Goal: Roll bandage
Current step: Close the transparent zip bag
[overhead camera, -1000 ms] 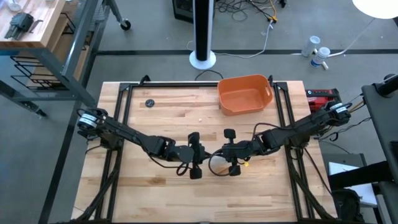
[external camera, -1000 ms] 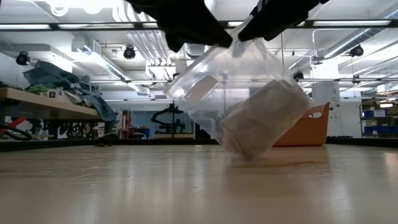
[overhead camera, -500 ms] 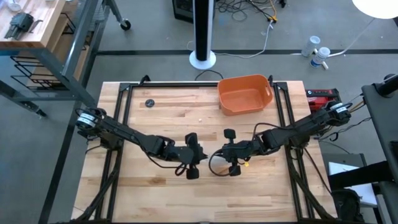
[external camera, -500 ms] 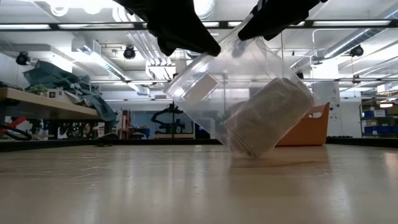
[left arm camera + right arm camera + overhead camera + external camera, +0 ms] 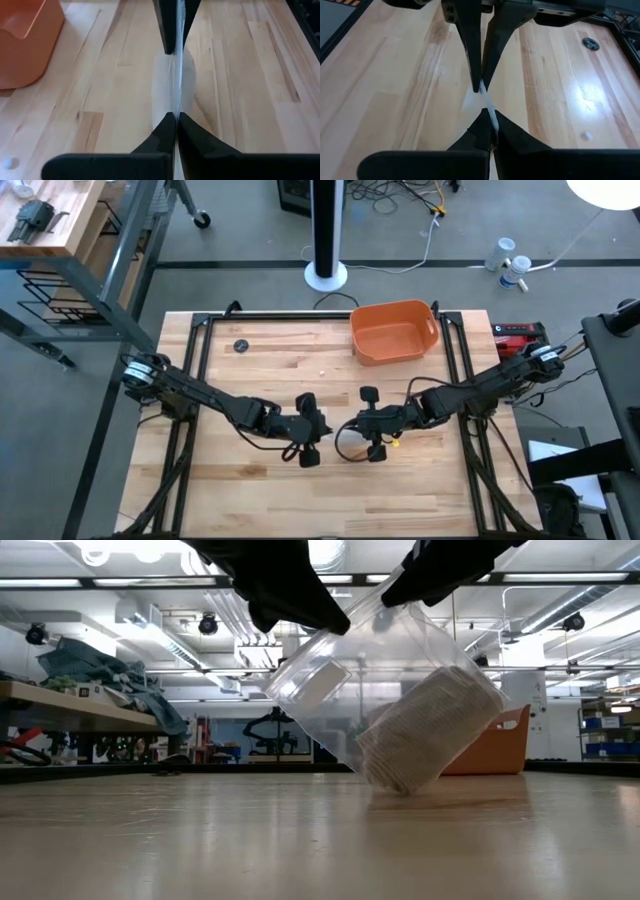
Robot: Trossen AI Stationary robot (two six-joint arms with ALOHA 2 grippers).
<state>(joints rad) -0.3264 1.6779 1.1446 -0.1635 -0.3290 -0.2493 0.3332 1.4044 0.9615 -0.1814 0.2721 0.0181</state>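
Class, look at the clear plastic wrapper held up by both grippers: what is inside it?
Inside the clear plastic wrapper, the low view shows the off-white rolled bandage at its lower end and a small white rectangle higher up. The grippers cover the wrapper's top edge.

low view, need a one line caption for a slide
Both grippers, left and right, hold a clear plastic wrapper with the rolled bandage inside above the table.

Wooden table, light butcher-block planks, framed by dark rails along the far edge and both sides. Resting directly on it: orange tub at the far edge, right of centre, open side up; small dark round disc toward the far left corner; tiny pale speck on the bare boards, identity not discernible.
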